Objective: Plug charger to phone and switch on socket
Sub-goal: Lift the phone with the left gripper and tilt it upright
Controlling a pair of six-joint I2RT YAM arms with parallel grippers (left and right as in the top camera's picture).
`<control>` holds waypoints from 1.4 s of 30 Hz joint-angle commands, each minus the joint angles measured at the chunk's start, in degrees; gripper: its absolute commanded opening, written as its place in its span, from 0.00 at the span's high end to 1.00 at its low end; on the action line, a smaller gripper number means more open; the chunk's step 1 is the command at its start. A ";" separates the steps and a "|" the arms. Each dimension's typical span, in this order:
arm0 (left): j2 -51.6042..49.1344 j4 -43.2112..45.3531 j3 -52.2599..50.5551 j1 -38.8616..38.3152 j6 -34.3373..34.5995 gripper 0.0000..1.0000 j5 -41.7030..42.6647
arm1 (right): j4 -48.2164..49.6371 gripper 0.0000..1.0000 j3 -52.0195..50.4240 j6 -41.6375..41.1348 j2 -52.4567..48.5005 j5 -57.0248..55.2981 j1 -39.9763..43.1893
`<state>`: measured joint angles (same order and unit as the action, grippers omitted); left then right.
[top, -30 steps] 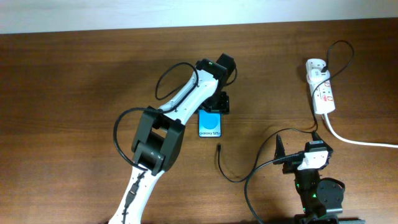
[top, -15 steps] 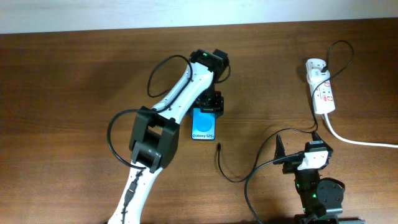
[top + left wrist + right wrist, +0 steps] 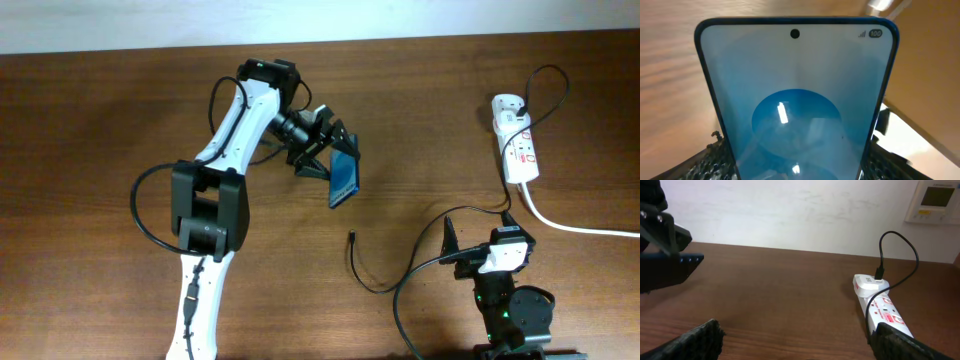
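Your left gripper is clamped on the phone near the middle of the brown wooden table, holding it tilted up on edge so that from overhead much of the blue screen shows at a slant. In the left wrist view the phone fills the frame: a light blue screen with a darker blue circle, a punch-hole camera at the top and a "100" battery mark. The black textured fingers press on its two long sides. You cannot tell from these views whether its lower end touches the table.

The charger's plug tip lies on the table just below the phone as seen from overhead, apart from it, and its thin black cable curls away toward your right arm.

Your right gripper is held up at the near right edge with its fingers spread wide and nothing between them.

The socket lies at the far right, well apart from both grippers. The right wrist view shows a thin black cable looping into the white adapter at the strip's far end. Its thick white cord runs off to the right.
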<state>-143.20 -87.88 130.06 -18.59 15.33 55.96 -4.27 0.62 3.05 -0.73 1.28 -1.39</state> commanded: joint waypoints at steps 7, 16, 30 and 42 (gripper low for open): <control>-0.46 -0.28 1.51 5.75 -1.09 0.34 27.06 | -0.28 0.02 -0.31 -0.09 0.42 -0.48 -0.44; -0.46 -0.28 1.51 12.63 -1.09 0.33 32.41 | -0.28 0.02 -0.31 -0.09 0.42 -0.48 -0.44; -0.46 -6.10 1.51 14.12 0.50 0.30 34.21 | -0.28 0.02 -0.31 -0.09 0.42 -0.48 -0.44; -0.46 -6.14 1.51 14.14 0.48 0.30 34.21 | -0.28 0.02 -0.31 -0.09 0.42 -0.48 -0.44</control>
<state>-143.20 -93.84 130.10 -4.95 15.84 87.02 -4.27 0.62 3.01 -0.73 1.28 -1.39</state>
